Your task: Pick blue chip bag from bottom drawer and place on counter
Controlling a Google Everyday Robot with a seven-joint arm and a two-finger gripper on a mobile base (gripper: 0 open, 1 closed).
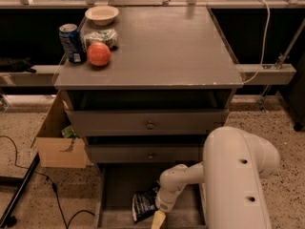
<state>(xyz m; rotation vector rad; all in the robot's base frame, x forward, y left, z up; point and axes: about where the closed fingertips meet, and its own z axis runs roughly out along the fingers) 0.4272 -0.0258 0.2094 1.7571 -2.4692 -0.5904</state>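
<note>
The blue chip bag (143,203) lies crinkled on the floor of the open bottom drawer (118,190), near its front. My gripper (158,219) is down in the drawer, just right of the bag and close to its lower right corner, at the bottom edge of the view. I cannot tell whether it touches the bag. The white arm (236,175) reaches in from the right. The counter (162,46) is the grey top of the cabinet above.
On the counter's back left stand a blue soda can (72,42), a red apple (98,54), a greenish-white packet (101,36) and a pale bowl (102,14). Two upper drawers (149,125) are shut. A cardboard box (58,136) and a cable (52,185) lie on the floor at left.
</note>
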